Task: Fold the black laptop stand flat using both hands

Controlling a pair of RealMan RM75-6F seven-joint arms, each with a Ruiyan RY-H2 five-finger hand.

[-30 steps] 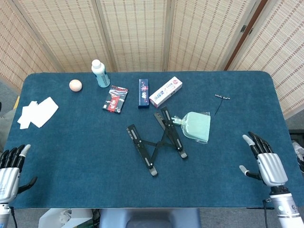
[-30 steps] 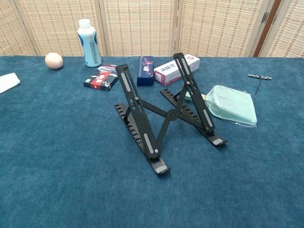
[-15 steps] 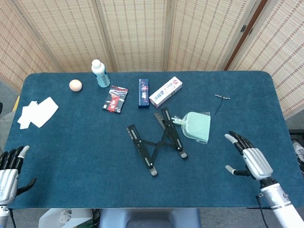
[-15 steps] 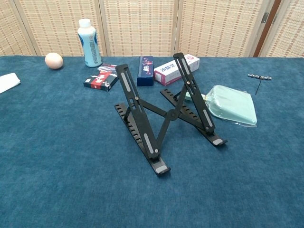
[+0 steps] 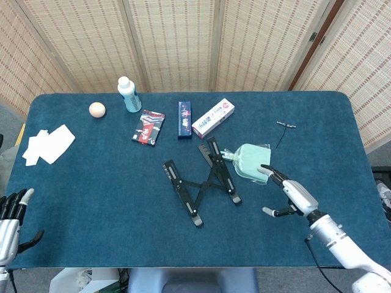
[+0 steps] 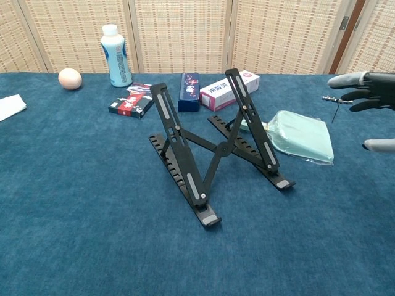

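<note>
On the blue worktop (image 5: pixel 91 177), the stand (image 5: pixel 201 182) lies left of the nearer, open right hand (image 5: pixel 292 195); left hand (image 5: pixel 11 221) open, far.

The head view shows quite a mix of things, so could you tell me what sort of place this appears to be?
Probably a robot test bench indoors: a table under blue cloth, woven folding screens behind it, and unrelated props such as a bottle and an egg.

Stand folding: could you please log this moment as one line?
stand: upright, unfolded, untouched | right hand: open, near stand's right side | left hand: open, at table edge
</note>
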